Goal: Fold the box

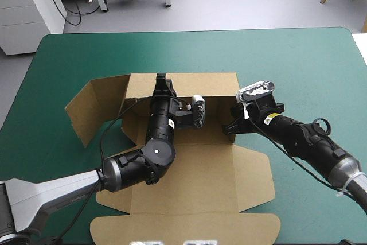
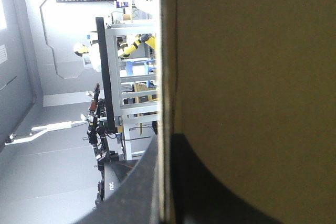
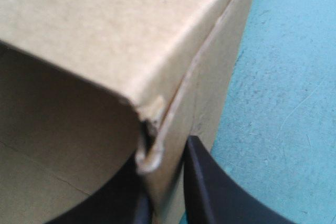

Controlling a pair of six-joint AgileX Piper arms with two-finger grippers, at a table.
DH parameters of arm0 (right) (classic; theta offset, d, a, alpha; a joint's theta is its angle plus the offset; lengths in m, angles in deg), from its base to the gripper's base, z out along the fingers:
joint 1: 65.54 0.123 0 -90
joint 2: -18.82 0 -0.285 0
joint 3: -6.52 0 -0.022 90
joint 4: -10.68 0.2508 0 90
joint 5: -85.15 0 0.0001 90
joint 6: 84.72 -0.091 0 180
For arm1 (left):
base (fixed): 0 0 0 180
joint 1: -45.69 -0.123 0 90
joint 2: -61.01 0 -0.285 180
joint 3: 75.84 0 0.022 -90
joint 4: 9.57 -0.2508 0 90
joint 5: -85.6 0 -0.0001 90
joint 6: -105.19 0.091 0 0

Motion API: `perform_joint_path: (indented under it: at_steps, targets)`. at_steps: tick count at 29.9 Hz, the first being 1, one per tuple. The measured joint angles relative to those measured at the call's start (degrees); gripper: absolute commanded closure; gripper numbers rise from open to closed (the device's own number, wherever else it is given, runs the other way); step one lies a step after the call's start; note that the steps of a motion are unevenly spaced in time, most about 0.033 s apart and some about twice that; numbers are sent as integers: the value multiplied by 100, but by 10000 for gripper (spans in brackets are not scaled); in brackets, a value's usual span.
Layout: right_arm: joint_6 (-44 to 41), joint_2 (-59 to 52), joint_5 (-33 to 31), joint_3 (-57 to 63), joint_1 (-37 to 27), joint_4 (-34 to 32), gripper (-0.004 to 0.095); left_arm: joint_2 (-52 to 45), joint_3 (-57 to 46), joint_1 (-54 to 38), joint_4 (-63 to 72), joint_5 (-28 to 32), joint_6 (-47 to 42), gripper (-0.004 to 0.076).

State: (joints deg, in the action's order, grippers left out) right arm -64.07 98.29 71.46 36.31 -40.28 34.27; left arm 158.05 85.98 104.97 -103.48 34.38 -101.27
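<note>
Teal-green cover [image 1: 287, 55] bears the box [image 1: 218, 176], walls pinched by left hand [image 1: 163, 87], right hand [image 1: 235, 120].

A round-cornered table [image 1: 321, 34] under a smooth teal-green cover [image 1: 275, 55] shows widest toward six o'clock, narrower at twelve.

The high camera looks down from behind at the whole table [image 1: 298, 55] and box [image 1: 200, 182]. Both wrist cameras sit right up against the box's raised walls, which the high camera sees too.

Left arm [image 1: 157, 136] bent at elbow, left tool [image 2: 164, 142] all but closed; right arm [image 1: 304, 139] straight, right tool [image 3: 168, 171] likewise.
</note>
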Motion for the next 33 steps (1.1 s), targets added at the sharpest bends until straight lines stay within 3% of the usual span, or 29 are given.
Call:
perform_joint_path:
  at_steps: [6, 9, 14, 16, 28, 33]
  targets:
    - [-41, 0, 23, 0, 0, -7, 927, -14, 0, 0, 8, -19, 0, 685]
    - [-43, 5, 63, 0, 0, -7, 927, -14, 0, 0, -22, 91, 0, 536]
    - [-17, 5, 70, 0, 6, 3, 926, -14, 0, 10, -140, 287, -127, 177]
    - [2, 5, 88, 9, 6, -12, 926, -14, 0, 10, -222, 301, -387, 118]
    - [-256, 27, 268, -57, -6, -34, 925, -20, 0, 394, -305, 206, -659, 123]
    - [-455, 358, 156, -371, -328, -80, 926, -20, 0, 737, -305, 140, -663, 123]
